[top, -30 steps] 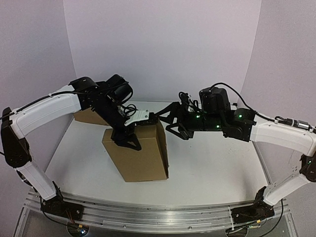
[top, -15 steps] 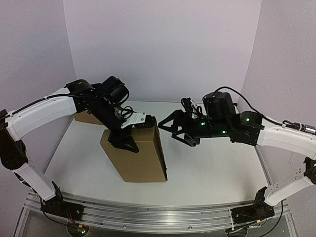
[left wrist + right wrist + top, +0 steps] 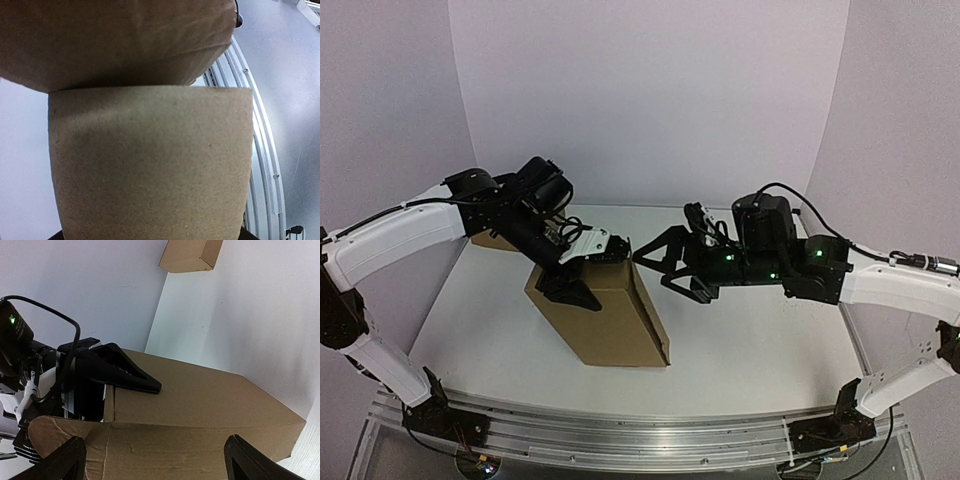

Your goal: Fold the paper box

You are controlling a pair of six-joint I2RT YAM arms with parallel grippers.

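The paper box [image 3: 605,318] stands on end on the table, a plain brown cardboard slab leaning slightly. My left gripper [image 3: 590,268] is shut on its upper part, one black finger [image 3: 125,374] lying flat on the broad face. In the left wrist view cardboard [image 3: 150,170] fills the frame and hides the fingers. My right gripper [image 3: 655,262] hovers open at the box's top right edge. In the right wrist view its two fingertips [image 3: 70,460] stand wide apart on either side of the box's narrow edge panel [image 3: 165,450], touching nothing.
A second shallow brown cardboard box [image 3: 495,240] lies at the back left of the table, also seen in the right wrist view as a small box [image 3: 190,255]. The white table [image 3: 760,340] is bounded by a metal rail [image 3: 640,435] in front.
My right gripper opened wider and stayed near the box's top edge. The left arm shifted slightly and the box leans a little more.
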